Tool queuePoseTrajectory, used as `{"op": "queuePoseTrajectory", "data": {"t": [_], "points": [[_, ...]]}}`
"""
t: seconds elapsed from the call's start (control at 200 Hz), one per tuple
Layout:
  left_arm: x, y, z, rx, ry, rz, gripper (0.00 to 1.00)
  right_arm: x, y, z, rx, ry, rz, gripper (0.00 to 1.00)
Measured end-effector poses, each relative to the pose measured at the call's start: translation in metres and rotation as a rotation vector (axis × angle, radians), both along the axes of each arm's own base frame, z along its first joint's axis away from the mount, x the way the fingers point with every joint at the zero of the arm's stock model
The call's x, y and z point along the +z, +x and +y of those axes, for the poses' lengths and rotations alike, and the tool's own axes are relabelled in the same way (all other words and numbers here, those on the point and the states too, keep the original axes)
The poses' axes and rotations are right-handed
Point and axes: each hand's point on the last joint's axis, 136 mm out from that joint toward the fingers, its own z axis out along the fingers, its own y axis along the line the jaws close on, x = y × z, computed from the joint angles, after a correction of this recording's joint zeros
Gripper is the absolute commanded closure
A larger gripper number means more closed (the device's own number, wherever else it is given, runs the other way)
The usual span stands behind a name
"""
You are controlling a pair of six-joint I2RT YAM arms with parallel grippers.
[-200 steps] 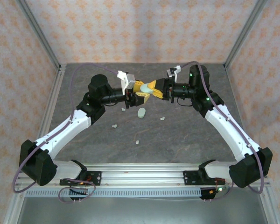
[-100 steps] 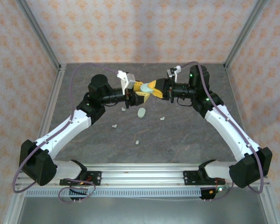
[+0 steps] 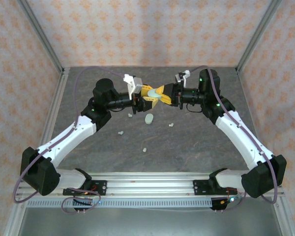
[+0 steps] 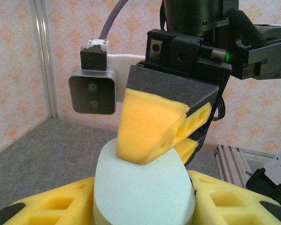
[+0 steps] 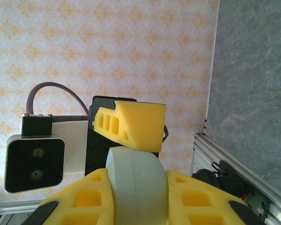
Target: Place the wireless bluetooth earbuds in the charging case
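Note:
A pale mint oval charging case (image 3: 157, 97) hangs in the air at the back middle of the table, between my two grippers. My left gripper (image 3: 149, 95) is part open around it across its wide sides, the case (image 4: 145, 187) filling the space between the yellow pads. My right gripper (image 3: 163, 94) is shut on the same case (image 5: 136, 183) across its flat faces, and the case's seam faces the right wrist camera. The case is closed. Several tiny earbuds lie on the table below: one (image 3: 130, 115), another (image 3: 121, 132), a third (image 3: 144, 149).
A second mint oval case (image 3: 149, 118) lies on the grey table under the grippers, with another earbud (image 3: 170, 125) to its right. Aluminium frame posts (image 3: 42, 42) and patterned walls close in the sides and back.

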Motion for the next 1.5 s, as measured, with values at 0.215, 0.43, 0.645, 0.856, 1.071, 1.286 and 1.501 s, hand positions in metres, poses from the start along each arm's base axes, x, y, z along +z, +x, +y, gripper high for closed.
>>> {"op": "queuePoseTrajectory", "data": {"t": [0.215,0.43,0.645,0.856,1.071,1.286,1.501], "points": [[0.0007,-0.0031,-0.0033,-0.010,0.005,-0.008,0.47,0.0052,-0.0007,0.0009,0.009,0.019,-0.007,0.87],[0.0001,-0.0027,-0.0031,-0.007,0.009,-0.016,0.55,0.0066,-0.0014,0.0013,0.013,0.025,-0.006,0.87],[-0.0006,-0.0025,-0.0030,-0.006,0.013,-0.018,0.62,0.0060,-0.0012,0.0012,0.013,0.026,-0.004,0.87],[-0.0013,-0.0025,-0.0030,-0.006,0.014,-0.012,0.58,0.0052,-0.0013,0.0013,0.014,0.026,-0.003,0.87],[-0.0012,-0.0025,-0.0030,-0.006,0.011,-0.005,0.57,0.0053,-0.0014,0.0013,0.014,0.026,-0.003,0.87],[-0.0011,-0.0026,-0.0030,-0.007,0.008,0.006,0.65,0.0053,-0.0018,0.0014,0.017,0.026,-0.003,0.84],[-0.0019,-0.0029,-0.0033,-0.009,0.007,0.015,0.79,0.0053,-0.0023,0.0014,0.022,0.023,-0.021,0.52]]}}
